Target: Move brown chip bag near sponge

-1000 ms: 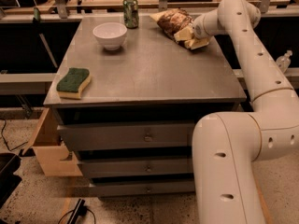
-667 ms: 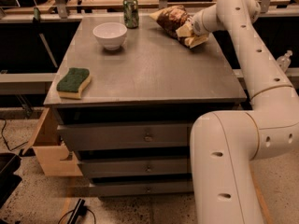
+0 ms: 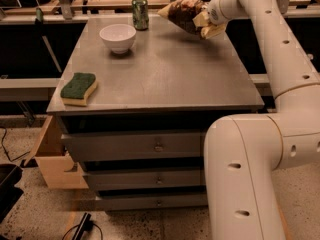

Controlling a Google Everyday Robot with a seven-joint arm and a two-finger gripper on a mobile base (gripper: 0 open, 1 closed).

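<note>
The brown chip bag (image 3: 183, 12) is crinkled dark brown with tan ends. It hangs tilted above the far right part of the grey tabletop (image 3: 160, 69). My gripper (image 3: 205, 23) is shut on the bag's right end and holds it off the surface. The sponge (image 3: 79, 88), yellow with a dark green top, lies at the front left corner of the tabletop, far from the bag and the gripper.
A white bowl (image 3: 117, 37) stands at the far left of the tabletop, with a green soda can (image 3: 140, 13) behind it. The table is a drawer cabinet (image 3: 155, 149). My white arm (image 3: 270, 134) runs down the right side. A wooden box (image 3: 50, 159) stands left of the cabinet.
The gripper has lifted the chip bag off the tabletop and carried it slightly left. The sponge, bowl and can have not moved.
</note>
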